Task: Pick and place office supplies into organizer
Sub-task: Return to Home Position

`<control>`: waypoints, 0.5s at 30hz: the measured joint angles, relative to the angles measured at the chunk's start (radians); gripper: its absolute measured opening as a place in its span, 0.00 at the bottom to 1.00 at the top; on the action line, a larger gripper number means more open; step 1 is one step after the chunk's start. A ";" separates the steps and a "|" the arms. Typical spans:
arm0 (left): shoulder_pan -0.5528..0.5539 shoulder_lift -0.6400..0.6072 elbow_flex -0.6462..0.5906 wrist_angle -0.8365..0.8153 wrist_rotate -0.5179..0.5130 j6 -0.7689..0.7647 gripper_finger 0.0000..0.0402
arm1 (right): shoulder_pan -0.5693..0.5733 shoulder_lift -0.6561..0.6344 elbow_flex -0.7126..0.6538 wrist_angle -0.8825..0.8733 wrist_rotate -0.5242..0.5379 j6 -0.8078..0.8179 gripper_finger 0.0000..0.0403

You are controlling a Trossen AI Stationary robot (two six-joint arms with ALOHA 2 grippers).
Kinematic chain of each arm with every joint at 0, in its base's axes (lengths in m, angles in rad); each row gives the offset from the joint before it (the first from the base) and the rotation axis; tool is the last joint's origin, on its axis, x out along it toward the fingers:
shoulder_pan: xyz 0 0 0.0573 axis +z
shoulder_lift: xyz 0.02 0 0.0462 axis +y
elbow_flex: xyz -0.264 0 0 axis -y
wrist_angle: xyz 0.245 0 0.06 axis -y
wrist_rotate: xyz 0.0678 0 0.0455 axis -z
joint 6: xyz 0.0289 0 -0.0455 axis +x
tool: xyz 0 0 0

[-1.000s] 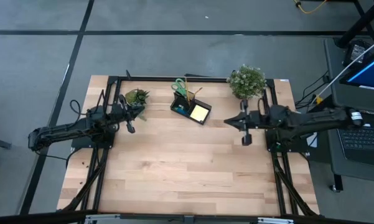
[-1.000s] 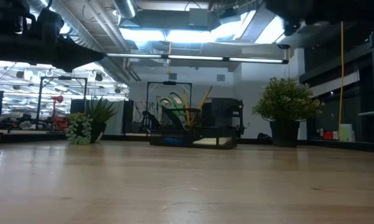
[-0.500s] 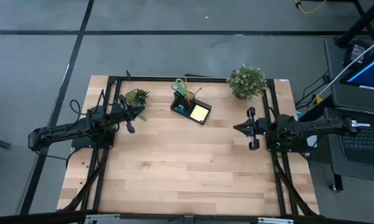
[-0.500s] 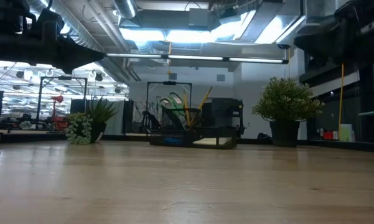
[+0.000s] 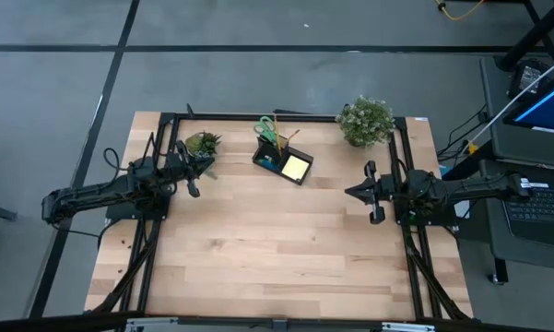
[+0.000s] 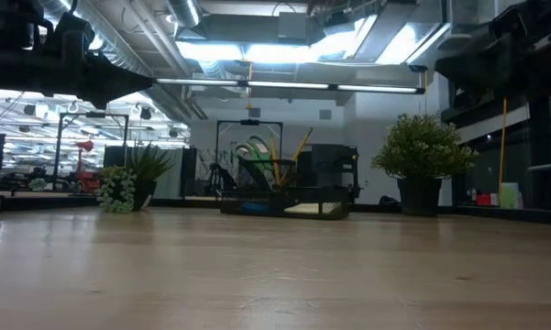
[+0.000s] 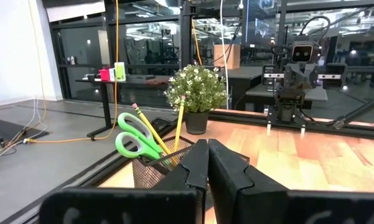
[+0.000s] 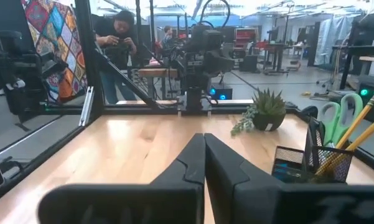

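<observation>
The black mesh organizer [image 5: 282, 160] stands near the table's far edge, at its middle. Green-handled scissors [image 7: 135, 137] and wooden pencils [image 7: 177, 127] stand upright in its pen cup [image 7: 154, 172]. The yellow sticky-note pad [image 5: 296, 167] and a blue piece [image 5: 272, 163] lie in its tray. My left gripper [image 7: 207, 147] is shut and hovers left of the organizer, beside a small plant. My right gripper [image 8: 204, 140] is shut and hovers to the organizer's right, above the table [image 5: 277, 240]. In the right wrist view the organizer [image 8: 302, 163] is seen with the scissors [image 8: 333, 118].
A small potted plant [image 5: 203, 144] stands by the left gripper and a bushier one [image 5: 366, 121] at the far right. Black frame rails [image 5: 407, 166] run along the table's sides. A person [image 8: 120, 34] stands beyond the table's left side. Bare wood stretches toward the near edge.
My right arm has drawn back toward the table's right edge and a little toward the near edge, then has stayed still for the last half second. Its fingers stay shut. The left arm and the organizer have kept still.
</observation>
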 joint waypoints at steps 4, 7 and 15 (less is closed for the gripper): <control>0.000 0.000 0.000 0.000 0.000 0.000 0.02 | 0.000 0.000 0.000 0.000 0.000 -0.007 0.02; 0.000 0.000 0.000 0.000 0.000 0.001 0.02 | 0.000 0.000 0.000 -0.004 -0.002 -0.017 0.02; 0.000 0.000 0.000 0.000 0.000 0.001 0.01 | 0.014 -0.065 0.001 -0.073 -0.038 -0.020 0.02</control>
